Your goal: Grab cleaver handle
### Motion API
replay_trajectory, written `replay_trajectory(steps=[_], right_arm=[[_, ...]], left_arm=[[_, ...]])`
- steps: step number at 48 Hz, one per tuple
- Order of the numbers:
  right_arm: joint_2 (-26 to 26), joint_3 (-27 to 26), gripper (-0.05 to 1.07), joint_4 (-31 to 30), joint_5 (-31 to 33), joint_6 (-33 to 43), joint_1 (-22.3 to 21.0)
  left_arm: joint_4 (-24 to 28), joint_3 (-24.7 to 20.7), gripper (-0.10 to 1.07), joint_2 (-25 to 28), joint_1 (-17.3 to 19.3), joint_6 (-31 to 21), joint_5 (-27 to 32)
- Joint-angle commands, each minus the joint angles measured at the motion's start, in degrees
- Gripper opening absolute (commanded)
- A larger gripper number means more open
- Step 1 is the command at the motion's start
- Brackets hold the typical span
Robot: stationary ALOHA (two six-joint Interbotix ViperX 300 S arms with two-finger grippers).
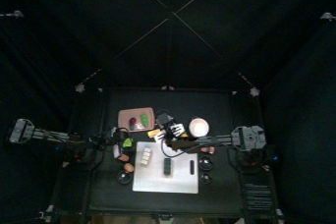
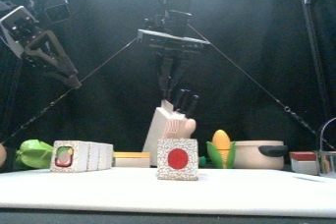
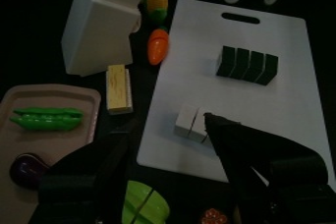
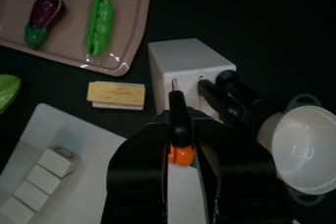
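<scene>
Cleaver: black, rigid, likely smooth handle (image 4: 226, 98) protruding from white knife block (image 4: 184, 68) at gripper's one o'clock; grasp mid-handle; right gripper (image 4: 180, 120) around a black handle.

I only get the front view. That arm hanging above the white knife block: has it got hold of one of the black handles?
Observer: Yes, it looks that way. In the right wrist view the right gripper has a black handle between its jaws, tips at the knife block, close beside the other black handles.
Visitor: And what is the other arm doing?
Observer: It hovers at the table's left. Its own wrist view shows the left gripper open, near the white cutting board.
</scene>
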Motion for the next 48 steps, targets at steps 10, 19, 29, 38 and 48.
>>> replay_trajectory(steps=[10,19,29,38,48], right_arm=[[-5.5,3.0,0.50,-0.2,-4.2,0.3,-0.5],[-7.5,4.2,0.50,-0.3,-4.2,0.4,-0.6],[-7.7,4.0,0.50,-0.1,-4.1,0.2,-0.6],[-8.7,3.8,0.50,-0.1,-3.9,0.1,-0.5],[-9.8,3.9,0.50,-0.4,-1.7,0.0,-0.2]], left_arm=[[0.1,-0.5,0.91,0.2,0.1,0.1,-0.2],[0.1,-0.5,0.91,0.2,0.3,0.0,-0.2],[-0.1,-0.5,0.91,0.2,0.4,0.0,-0.2],[-0.1,-0.4,0.91,0.2,0.5,0.1,-0.2],[-0.3,-0.4,0.91,0.2,0.5,0.1,-0.2]])
